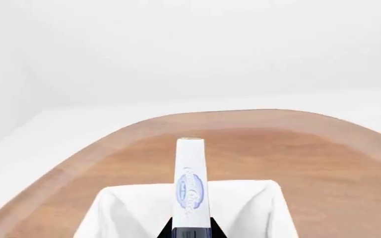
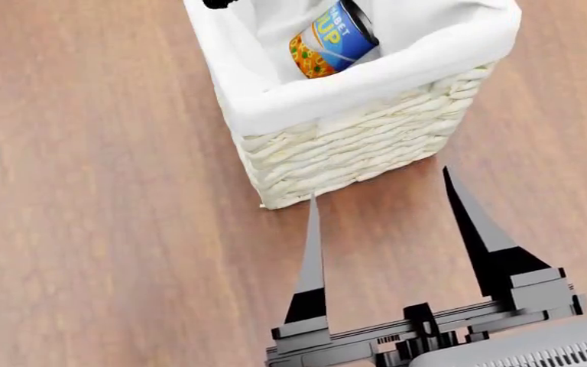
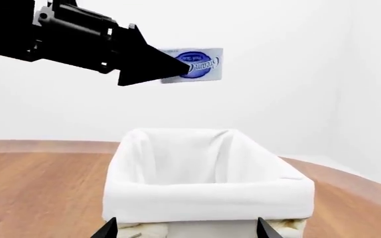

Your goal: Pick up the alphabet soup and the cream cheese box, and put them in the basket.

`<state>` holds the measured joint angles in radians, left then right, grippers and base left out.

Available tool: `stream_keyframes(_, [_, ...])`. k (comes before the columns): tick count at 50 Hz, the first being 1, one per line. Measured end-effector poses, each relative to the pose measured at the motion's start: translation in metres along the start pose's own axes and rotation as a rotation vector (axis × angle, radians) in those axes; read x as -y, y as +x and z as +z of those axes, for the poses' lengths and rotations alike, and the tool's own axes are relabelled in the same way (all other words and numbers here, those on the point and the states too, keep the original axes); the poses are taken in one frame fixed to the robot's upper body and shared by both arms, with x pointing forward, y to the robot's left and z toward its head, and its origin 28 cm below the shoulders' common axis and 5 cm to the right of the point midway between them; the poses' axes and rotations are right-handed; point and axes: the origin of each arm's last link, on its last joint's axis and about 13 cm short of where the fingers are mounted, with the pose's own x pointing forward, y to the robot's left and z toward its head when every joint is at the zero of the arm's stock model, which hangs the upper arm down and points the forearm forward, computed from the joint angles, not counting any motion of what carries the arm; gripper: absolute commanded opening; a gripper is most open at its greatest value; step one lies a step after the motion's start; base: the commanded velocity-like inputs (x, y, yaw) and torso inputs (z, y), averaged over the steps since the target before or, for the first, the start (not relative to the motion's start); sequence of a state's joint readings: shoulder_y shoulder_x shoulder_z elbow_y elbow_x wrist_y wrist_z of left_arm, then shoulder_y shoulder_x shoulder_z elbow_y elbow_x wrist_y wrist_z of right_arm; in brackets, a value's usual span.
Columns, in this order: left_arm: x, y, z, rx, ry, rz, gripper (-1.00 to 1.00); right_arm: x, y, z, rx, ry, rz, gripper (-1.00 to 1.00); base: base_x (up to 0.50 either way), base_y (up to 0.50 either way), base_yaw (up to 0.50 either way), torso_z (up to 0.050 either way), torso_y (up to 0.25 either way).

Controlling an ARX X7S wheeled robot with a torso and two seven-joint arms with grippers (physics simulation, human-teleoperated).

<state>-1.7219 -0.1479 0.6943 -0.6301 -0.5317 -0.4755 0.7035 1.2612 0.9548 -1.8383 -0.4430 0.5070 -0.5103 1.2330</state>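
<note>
1. Left gripper (image 3: pixel 177 67), arm reaching level above the basket (image 3: pixel 204 191), jaws pinching the cream cheese box (image 3: pixel 200 64)
2. Right gripper (image 2: pixel 396 222) low beside the basket on the counter (image 2: pixel 100 214), jaws spread, empty
3. Alphabet soup (image 2: pixel 332 40) lying inside the basket

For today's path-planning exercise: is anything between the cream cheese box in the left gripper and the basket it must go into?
Nothing visible. The left gripper holds the cream cheese box in open air above the basket; the alphabet soup already lies inside.

basket (image 3: pixel 204 191) mouth open above | alphabet soup (image 2: pixel 332 40) fills one end, seemingly
</note>
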Motion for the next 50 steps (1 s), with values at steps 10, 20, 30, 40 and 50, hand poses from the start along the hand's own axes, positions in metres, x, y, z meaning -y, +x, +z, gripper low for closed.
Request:
stream_keyframes(10, [0.001, 0.003, -0.011, -0.055, -0.037, -0.09, -1.0, -0.001, -0.001, -0.001, -0.002, 0.003, 0.003, 1.0, 0.0, 0.0, 0.0, 0.002, 0.0])
stream_keyframes(20, [0.002, 0.005, -0.021, -0.087, -0.061, -0.131, -1.0, -0.001, -0.001, 0.0, -0.006, 0.008, 0.003, 1.0, 0.0, 0.0, 0.0, 0.0, 0.001])
stream_keyframes(30, [0.003, 0.007, -0.028, -0.107, -0.069, -0.145, -1.0, -0.001, -0.001, 0.0, -0.007, 0.011, 0.002, 1.0, 0.0, 0.0, 0.0, 0.0, 0.0])
stream_keyframes(40, [0.003, 0.008, -0.034, -0.122, -0.078, -0.145, -1.0, -0.001, -0.001, 0.0, -0.009, 0.012, 0.003, 1.0, 0.0, 0.0, 0.0, 0.0, 0.001])
stream_keyframes(50, [0.004, 0.007, -0.032, -0.11, -0.099, -0.165, 1.0, -0.001, -0.001, 0.0, -0.01, 0.014, 0.003, 1.0, 0.0, 0.0, 0.0, 0.0, 0.001])
